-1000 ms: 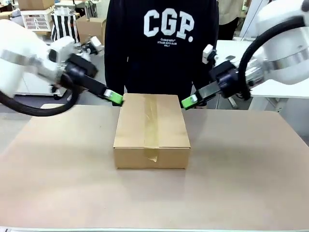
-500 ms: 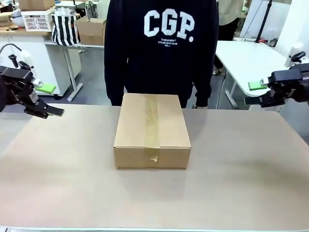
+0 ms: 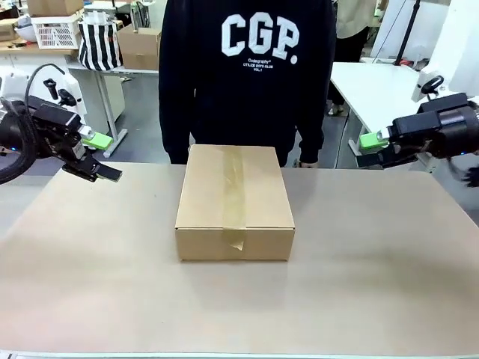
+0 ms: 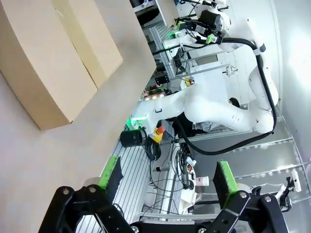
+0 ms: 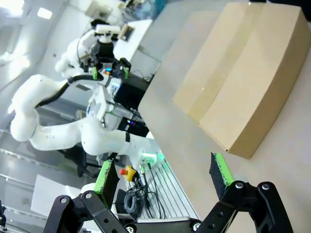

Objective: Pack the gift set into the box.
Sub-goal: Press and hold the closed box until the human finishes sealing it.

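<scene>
Since the earlier frame, we see that both grippers have come a little inward in the front view: the left gripper (image 3: 106, 157) toward the tabletop's far left corner, and the right gripper (image 3: 365, 150) toward its far right corner. We see the box (image 3: 236, 187) closed, in the middle of the tabletop (image 3: 374, 277), reaching from near the far edge toward the near edge. We notice one strip of tape (image 3: 233, 187) along its top, folded down over the near side, where the lower end is ragged. We find the fingers of the left gripper wide apart in the left wrist view, with nothing between them, and those of the right gripper are equally wide and empty in the right wrist view. We see the person (image 3: 247, 82) standing at the far edge, behind the box, arms hanging down.
</scene>
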### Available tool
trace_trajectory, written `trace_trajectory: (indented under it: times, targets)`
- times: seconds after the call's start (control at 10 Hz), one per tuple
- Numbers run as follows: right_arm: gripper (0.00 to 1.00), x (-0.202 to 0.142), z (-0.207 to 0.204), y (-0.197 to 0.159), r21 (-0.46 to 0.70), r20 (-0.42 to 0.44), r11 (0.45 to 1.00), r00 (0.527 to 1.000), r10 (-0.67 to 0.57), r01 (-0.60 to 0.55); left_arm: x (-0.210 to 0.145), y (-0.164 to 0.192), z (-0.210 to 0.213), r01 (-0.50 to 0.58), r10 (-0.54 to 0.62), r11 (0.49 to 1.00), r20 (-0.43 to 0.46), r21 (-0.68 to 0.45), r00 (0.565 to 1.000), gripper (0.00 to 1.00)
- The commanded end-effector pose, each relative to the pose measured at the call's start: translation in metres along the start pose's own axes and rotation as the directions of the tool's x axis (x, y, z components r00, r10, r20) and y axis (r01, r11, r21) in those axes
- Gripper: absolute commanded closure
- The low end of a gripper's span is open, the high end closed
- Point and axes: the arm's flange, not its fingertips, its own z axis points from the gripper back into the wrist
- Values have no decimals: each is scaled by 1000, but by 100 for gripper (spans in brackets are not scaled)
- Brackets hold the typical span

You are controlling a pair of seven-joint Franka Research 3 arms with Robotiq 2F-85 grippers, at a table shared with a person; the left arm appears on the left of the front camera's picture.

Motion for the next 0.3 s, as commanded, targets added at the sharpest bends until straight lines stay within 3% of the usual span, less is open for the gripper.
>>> trace_trajectory:
  times: [0.0, 0.2]
  targets:
    - [0, 4, 3, -1, 15, 20, 1000, 1000, 21, -21, 1, 2, 5, 20, -20, 1000, 20, -7, 1000, 0]
    - [0, 4, 3, -1, 15, 20, 1000, 1000, 21, -21, 1, 2, 5, 20, -20, 1000, 20, -7, 1000, 0]
